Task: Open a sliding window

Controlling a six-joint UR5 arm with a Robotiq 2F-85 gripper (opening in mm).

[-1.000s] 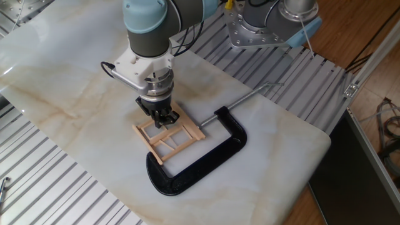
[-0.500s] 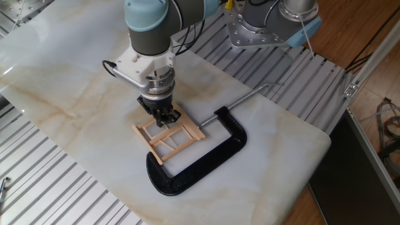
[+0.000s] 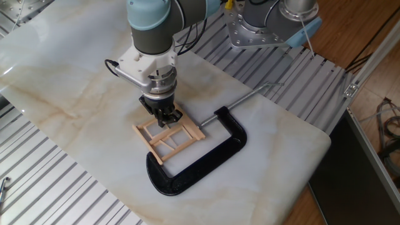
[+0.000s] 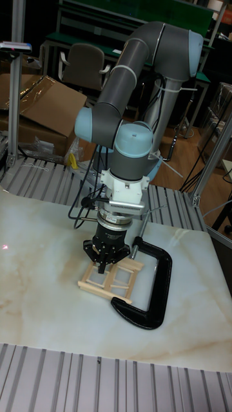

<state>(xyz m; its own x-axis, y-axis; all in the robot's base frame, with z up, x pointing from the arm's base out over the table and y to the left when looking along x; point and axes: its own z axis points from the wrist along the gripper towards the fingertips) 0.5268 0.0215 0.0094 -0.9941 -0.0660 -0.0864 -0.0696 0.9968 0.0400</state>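
Pale-wood sliding window (image 3: 168,138) lies clamped; our gripper (image 3: 166,116) presses its top rail, jaws' gap unclear, so we push slowly, level.

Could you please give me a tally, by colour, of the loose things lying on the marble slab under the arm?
Pale wood: 1, the sliding window, lying flat with the end effector down at its far edge.
Black metal: 1, the C-clamp, its silver screw rod pointing away from the camera in the fixed view.
Total: 2
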